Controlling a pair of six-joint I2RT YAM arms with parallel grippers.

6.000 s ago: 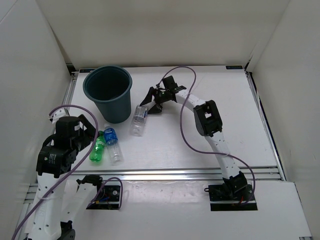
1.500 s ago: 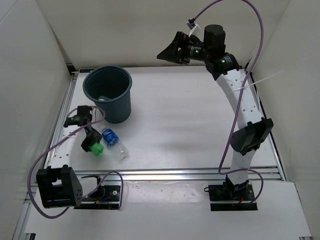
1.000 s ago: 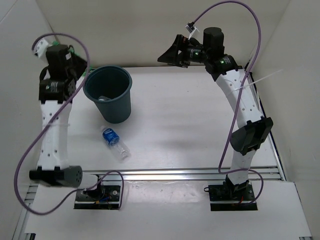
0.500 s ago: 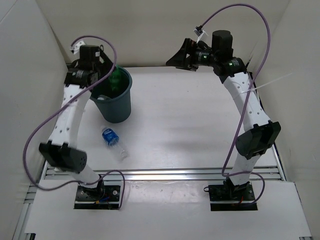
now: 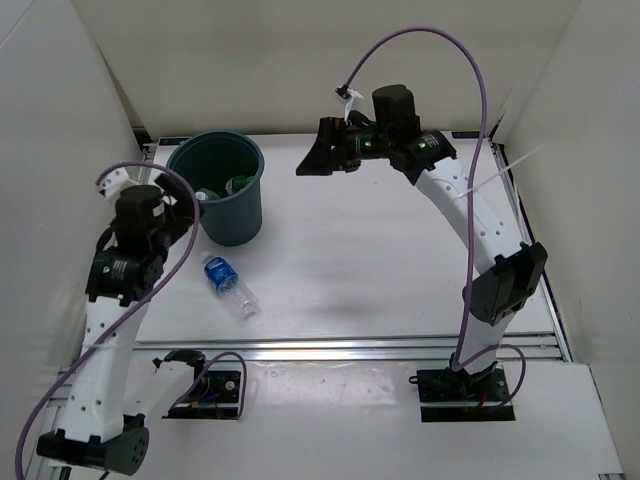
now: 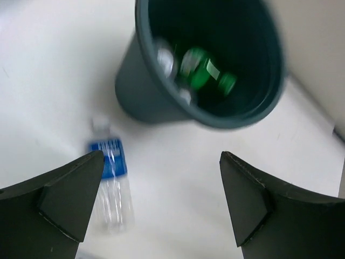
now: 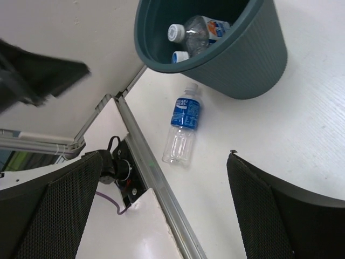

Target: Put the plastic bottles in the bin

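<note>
Both released and empty: left pincer [image 6: 160, 156], right pincer [image 7: 164, 155]. The blue-labelled bottle [image 5: 228, 285] lies on the counter [image 5: 380, 270] near the bin [image 5: 232, 215]. It is probably light, thin-walled and apt to roll, so you should take it across the label.

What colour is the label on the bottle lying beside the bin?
Blue with white lettering, on a clear bottle. The right wrist view shows the label best.

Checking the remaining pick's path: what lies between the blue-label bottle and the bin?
Nothing: only bare white table separates the blue-label bottle from the bin, clearest in the right wrist view.
</note>
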